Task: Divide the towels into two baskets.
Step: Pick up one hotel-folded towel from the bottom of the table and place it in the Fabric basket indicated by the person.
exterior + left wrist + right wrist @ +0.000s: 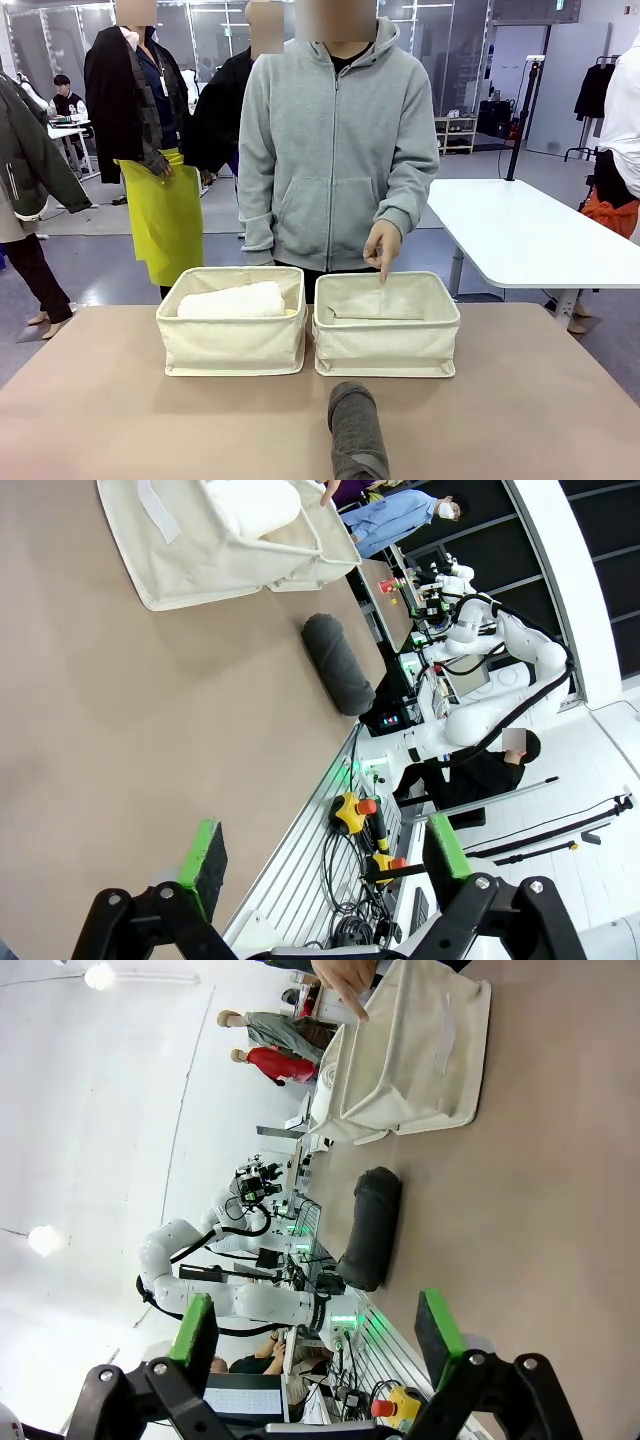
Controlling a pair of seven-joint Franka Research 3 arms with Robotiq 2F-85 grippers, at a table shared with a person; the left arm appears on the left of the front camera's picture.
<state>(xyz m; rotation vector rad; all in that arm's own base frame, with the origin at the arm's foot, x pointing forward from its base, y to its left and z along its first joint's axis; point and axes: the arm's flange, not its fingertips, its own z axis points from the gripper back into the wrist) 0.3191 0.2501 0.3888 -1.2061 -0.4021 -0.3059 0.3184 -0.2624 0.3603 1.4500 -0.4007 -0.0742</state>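
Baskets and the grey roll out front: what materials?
Baskets: cream canvas-like cloth, matte, judging by soft sagging walls and folded rims. Grey roll: probably terry towel, with a fuzzy, light-absorbing nap, rolled into a cylinder on the table.

baskets (385,350): matt cream canvas | dark grey towel (357,432): rough terry | white towel (232,301): fluffy terry | table (120,420): smooth matt brown | pads (203,856): green rubbery

We saw two cream canvas baskets side by side at the frame's centre. The left basket (232,345) held a white towel (232,300) lying crosswise, a yellow edge showing beneath it. The right basket (386,345) held a cream towel (375,311). A dark grey towel (357,432) lay lengthwise at bottom centre, near the right basket.
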